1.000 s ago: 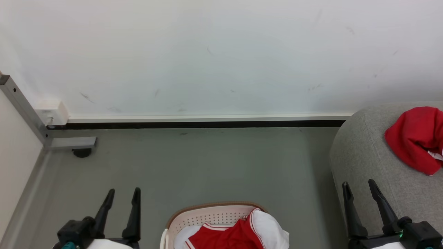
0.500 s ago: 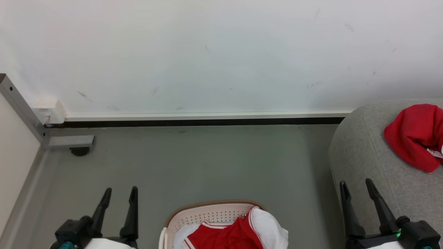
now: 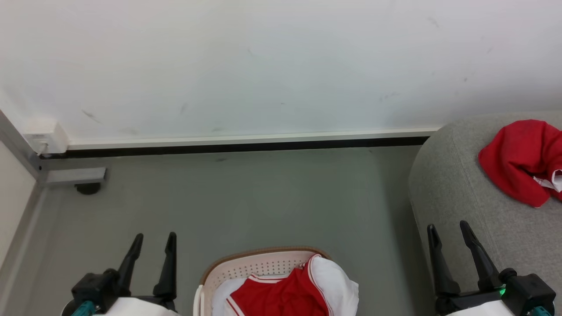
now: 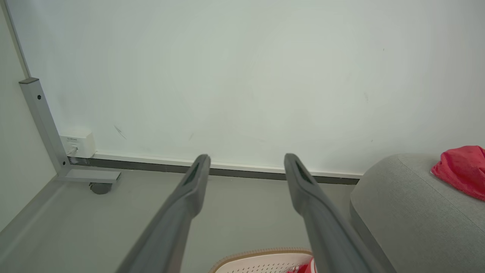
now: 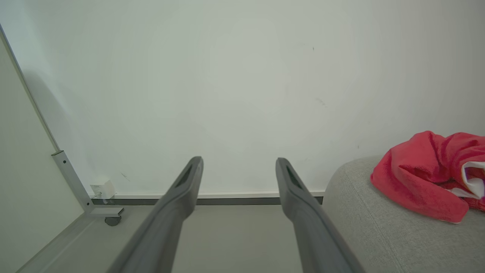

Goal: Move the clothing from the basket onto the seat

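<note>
1. Head view: the left gripper (image 3: 156, 235) and right gripper (image 3: 447, 225) hang spread and empty either side of the basket (image 3: 263, 255). Clothing (image 3: 281, 296) lies in the basket, and a red garment (image 3: 513, 162) is already on the seat (image 3: 456, 188).
2. Left wrist view: the jaws are wide with nothing between them, and the basket rim sits just below. Reaching down carelessly could snag the rim and drag the basket.
3. Right wrist view: the jaws are wide and empty. The red garment lies near the seat's rounded edge, so cloth dropped there might slide off. A shallow pinch could lose it.
</note>
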Motion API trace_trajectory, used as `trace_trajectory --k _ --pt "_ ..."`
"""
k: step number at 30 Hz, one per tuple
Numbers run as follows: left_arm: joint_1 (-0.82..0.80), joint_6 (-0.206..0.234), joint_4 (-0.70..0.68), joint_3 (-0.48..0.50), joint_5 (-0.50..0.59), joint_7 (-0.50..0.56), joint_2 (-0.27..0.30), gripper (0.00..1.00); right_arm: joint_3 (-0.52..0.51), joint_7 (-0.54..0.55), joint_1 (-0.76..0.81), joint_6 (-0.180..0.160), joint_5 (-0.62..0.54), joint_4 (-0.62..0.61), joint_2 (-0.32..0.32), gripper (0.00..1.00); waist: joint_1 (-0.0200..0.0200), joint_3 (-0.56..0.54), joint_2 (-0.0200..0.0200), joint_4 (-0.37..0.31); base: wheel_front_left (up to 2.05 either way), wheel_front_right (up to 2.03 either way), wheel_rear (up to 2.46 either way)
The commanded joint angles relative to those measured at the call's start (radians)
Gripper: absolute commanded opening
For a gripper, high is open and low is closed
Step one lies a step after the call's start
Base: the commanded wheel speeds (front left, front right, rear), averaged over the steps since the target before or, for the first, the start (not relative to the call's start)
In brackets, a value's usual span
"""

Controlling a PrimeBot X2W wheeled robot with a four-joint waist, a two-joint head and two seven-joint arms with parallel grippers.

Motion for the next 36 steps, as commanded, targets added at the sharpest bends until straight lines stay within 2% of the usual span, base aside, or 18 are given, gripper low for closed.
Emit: trace_trajectory --k 1,9,21,30,31,36 --pt "-0.015 -0.002 0.005 -0.006 -0.004 -0.001 0.013 1.0 -0.001 0.0 -0.019 -0.002 0.007 0.002 -0.001 1.0 0.0001 0.021 -0.0001 -0.016 0.0 0.0 0.0" --pt "-0.064 -0.001 0.047 -0.059 -0.038 -0.001 0.054 1.0 -0.001 0.0 -0.065 -0.002 0.039 -0.009 -0.001 1.0 0.0001 0.101 -0.0001 -0.078 0.0 0.0 0.0" --pt "-0.231 -0.001 0.228 -0.235 -0.086 0.002 0.147 1.0 -0.005 0.0 -0.149 -0.002 0.065 -0.06 -0.001 1.0 0.0001 0.287 -0.0001 -0.178 0.0 0.0 0.0" --pt "-0.362 -0.001 0.357 -0.385 -0.099 0.08 0.216 1.0 -0.001 0.0 -0.207 -0.002 0.092 -0.122 -0.001 1.0 0.0001 0.434 -0.0001 -0.221 0.0 0.0 0.0" --pt "-0.398 -0.001 0.391 -0.427 -0.103 0.099 0.231 1.0 0.0 0.0 -0.223 -0.002 0.096 -0.137 0.0 1.0 0.0001 0.473 -0.0001 -0.228 0.0 0.0 0.0" --pt "-0.473 -0.001 0.481 -0.513 -0.075 0.142 0.265 1.0 0.002 0.0 -0.26 -0.002 0.108 -0.165 0.0 1.0 0.0001 0.545 -0.0001 -0.245 0.0 0.0 0.0"
